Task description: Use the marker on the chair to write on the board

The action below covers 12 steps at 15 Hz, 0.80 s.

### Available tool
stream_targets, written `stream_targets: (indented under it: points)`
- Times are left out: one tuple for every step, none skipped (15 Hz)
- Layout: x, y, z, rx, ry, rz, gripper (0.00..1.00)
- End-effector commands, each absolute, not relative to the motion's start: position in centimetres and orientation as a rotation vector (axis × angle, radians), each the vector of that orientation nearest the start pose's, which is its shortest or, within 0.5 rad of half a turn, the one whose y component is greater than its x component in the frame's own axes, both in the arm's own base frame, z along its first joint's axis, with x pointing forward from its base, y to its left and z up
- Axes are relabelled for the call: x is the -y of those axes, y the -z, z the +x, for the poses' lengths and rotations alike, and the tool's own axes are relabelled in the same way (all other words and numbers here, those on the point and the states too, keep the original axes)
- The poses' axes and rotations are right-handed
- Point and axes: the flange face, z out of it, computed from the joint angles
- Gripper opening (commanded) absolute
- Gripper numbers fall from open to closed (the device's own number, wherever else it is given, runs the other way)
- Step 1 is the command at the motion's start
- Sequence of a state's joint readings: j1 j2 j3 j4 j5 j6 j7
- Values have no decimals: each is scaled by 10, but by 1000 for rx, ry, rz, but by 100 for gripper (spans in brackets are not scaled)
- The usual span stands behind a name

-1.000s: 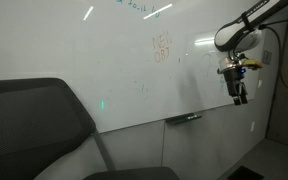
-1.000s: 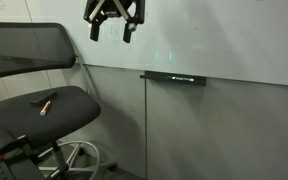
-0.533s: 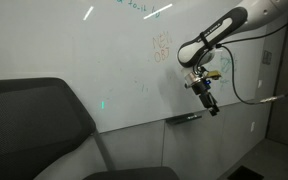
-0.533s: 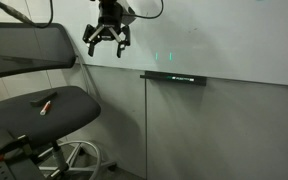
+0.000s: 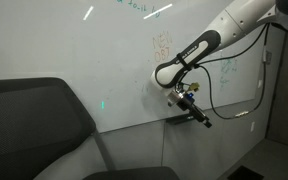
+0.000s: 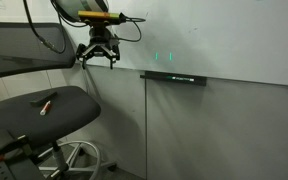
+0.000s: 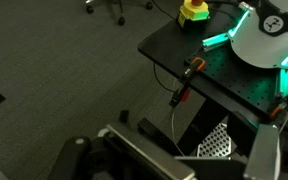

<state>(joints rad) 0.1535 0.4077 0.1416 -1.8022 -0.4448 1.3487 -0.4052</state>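
The dark chair [image 6: 44, 110] stands left of the board [image 6: 224, 35]; its backrest fills the near left in an exterior view [image 5: 29, 125]. An orange-red marker [image 6: 46, 103] lies on the seat. My gripper [image 6: 97, 55] is open and empty, hanging in front of the board's lower edge, above and to the right of the seat, well apart from the marker. It also shows low by the ledge [image 5: 198, 115]. In the wrist view its fingers [image 7: 184, 165] frame the bottom edge; the marker does not show there. The board [image 5: 104, 50] carries faint orange and green scribbles.
A dark bar [image 6: 173, 77] sits on the board's ledge, also seen in an exterior view [image 5: 182, 119]. The wrist view shows grey carpet, a black table [image 7: 174, 40] with a yellow object [image 7: 193, 11], and cables. The chair's wheeled base [image 6: 69, 160] stands on the floor.
The arm has swung left along the board and come down; the gripper went from high by the board to low near the ledge, closer to the chair. It stays open.
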Motion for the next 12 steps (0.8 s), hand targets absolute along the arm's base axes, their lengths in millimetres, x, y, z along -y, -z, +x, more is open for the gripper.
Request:
stream_targets:
  points:
    - [-133,-280,543,1431,-1639,-2794,100]
    - [-141,-272,546,1465,-1681,-2777,100]
    - [-147,-266,548,1508,-1712,-2761,100]
    - [-153,-259,553,1551,-1734,-2757,100]
    - [-159,-254,559,1595,-1754,-2754,100]
    - [-163,-250,565,1639,-1773,-2747,100]
    - [-169,-249,574,1680,-1790,-2752,100]
    - [-173,-249,582,1722,-1810,-2753,100]
    - [-179,-249,592,1769,-1824,-2757,100]
    - [-184,-250,600,1802,-1835,-2767,100]
    - [-187,-252,607,1819,-1844,-2785,100]
    - [-190,-252,612,1827,-1851,-2786,100]
